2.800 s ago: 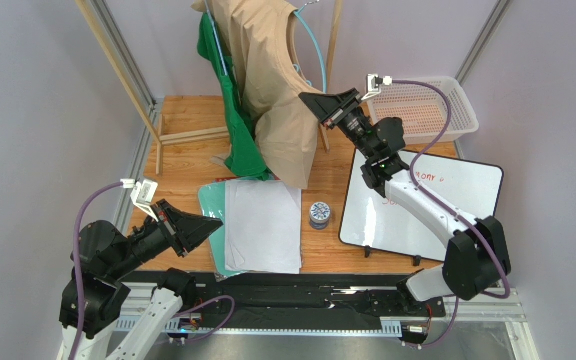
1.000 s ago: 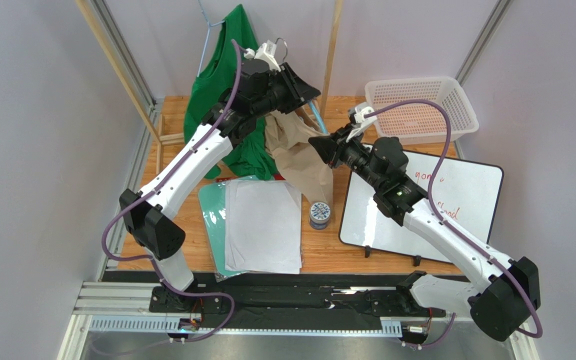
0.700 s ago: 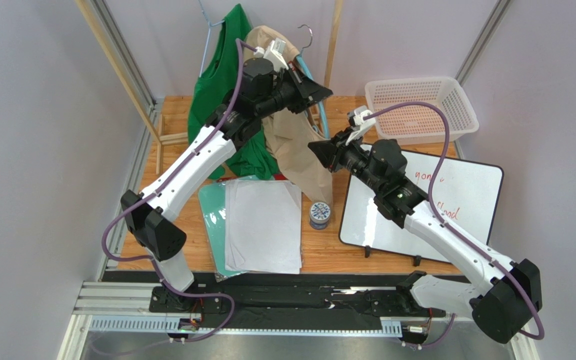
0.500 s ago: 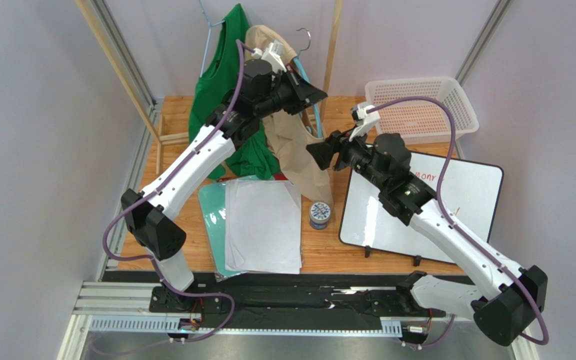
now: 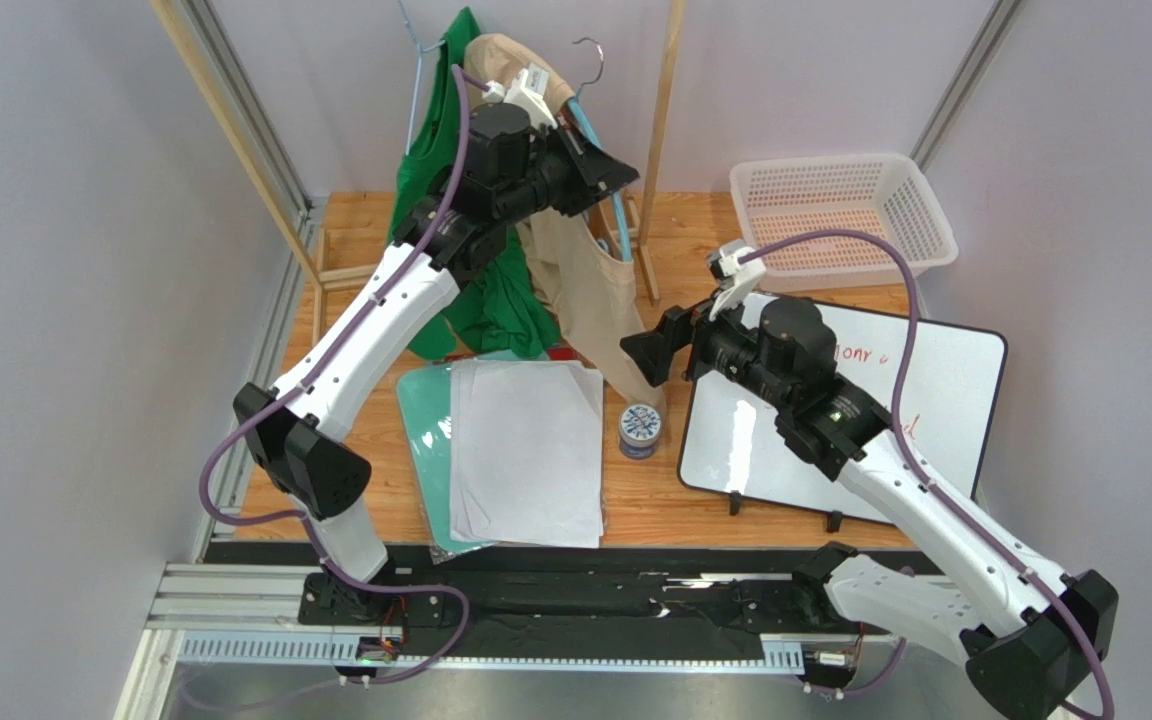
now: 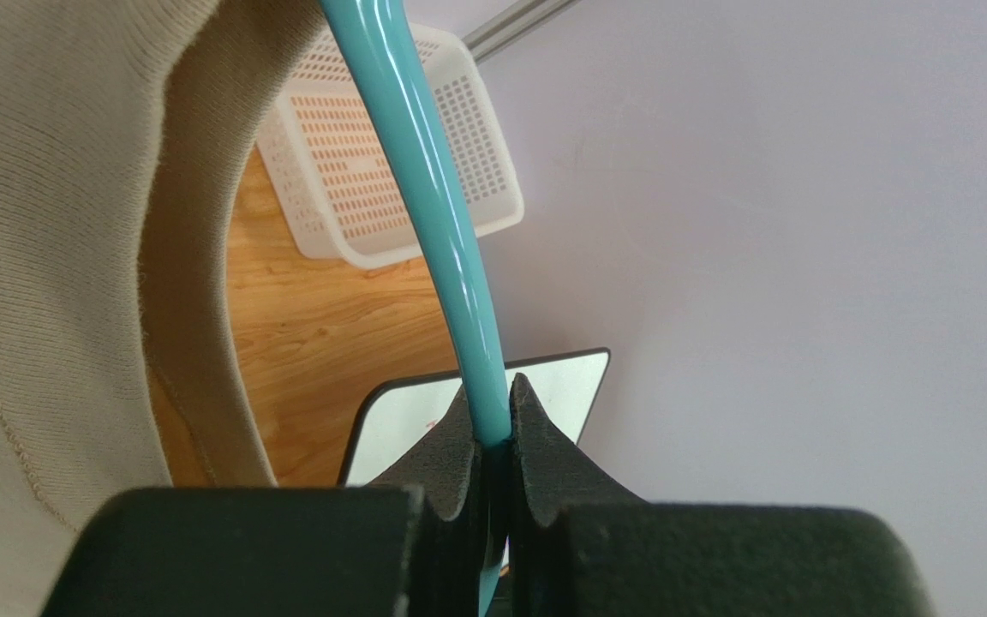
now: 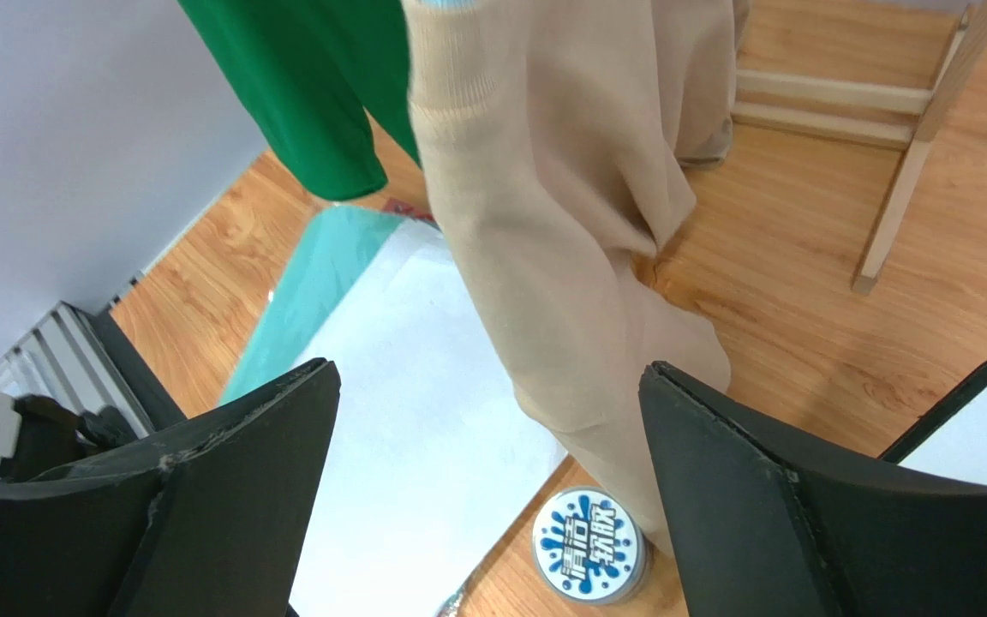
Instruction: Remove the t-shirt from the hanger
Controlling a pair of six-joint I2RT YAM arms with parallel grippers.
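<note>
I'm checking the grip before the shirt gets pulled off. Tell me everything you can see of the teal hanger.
The teal hanger is a smooth, glossy rod, plastic by its look, with a thin wire hook at its top. The left gripper is shut on one arm of it, which slants up and left in the left wrist view. The beige t-shirt drapes over it, collar beside the rod; cloth hides most of the hanger.
</note>
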